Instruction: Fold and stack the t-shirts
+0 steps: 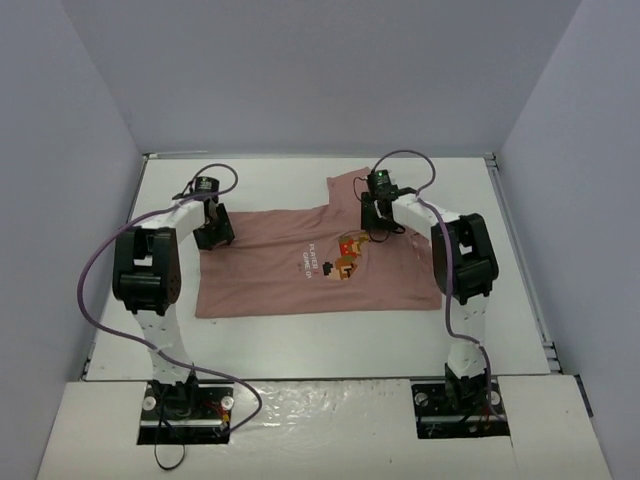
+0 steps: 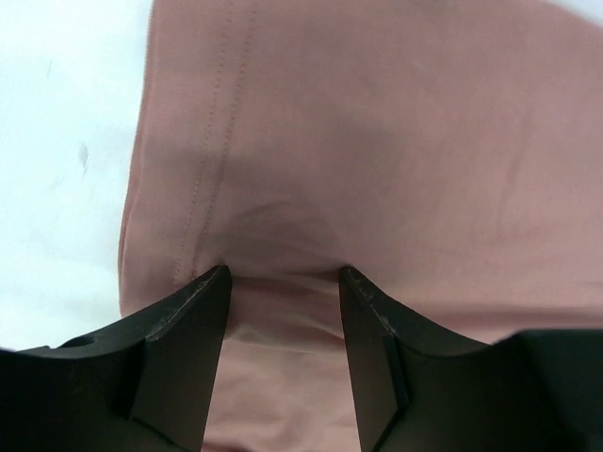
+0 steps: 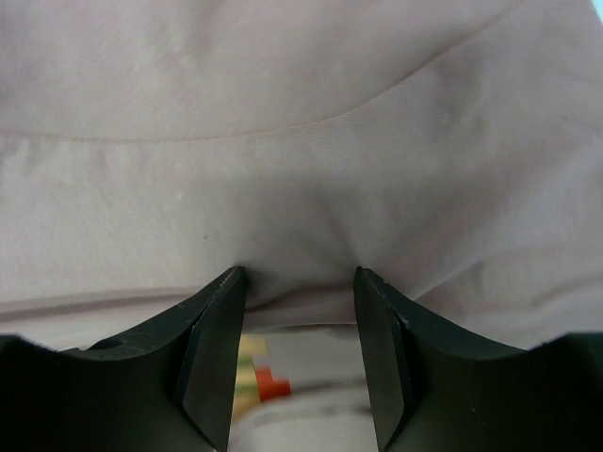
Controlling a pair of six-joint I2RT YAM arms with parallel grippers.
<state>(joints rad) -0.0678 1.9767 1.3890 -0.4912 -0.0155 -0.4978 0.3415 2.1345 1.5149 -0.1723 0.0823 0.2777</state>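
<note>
The dusty-pink t-shirt (image 1: 290, 280) lies spread on the white table (image 1: 300, 345), its chest graphic (image 1: 345, 256) facing up near the middle. My left gripper (image 1: 213, 238) is down on the shirt's left end. In the left wrist view its jaws stand apart, and this gripper (image 2: 285, 273) presses its tips into the pink cloth (image 2: 377, 141) beside a stitched hem. My right gripper (image 1: 378, 230) sits at the shirt's upper right, by the graphic. In the right wrist view that gripper (image 3: 301, 273) is open over a folded edge of the shirt (image 3: 301, 141), with the graphic (image 3: 262, 379) showing underneath.
Grey walls enclose the table on three sides. A sleeve or flap of the shirt (image 1: 345, 186) sticks out toward the back. Purple cables (image 1: 100, 270) loop off both arms. Bare table (image 2: 57, 141) shows left of the shirt's hem.
</note>
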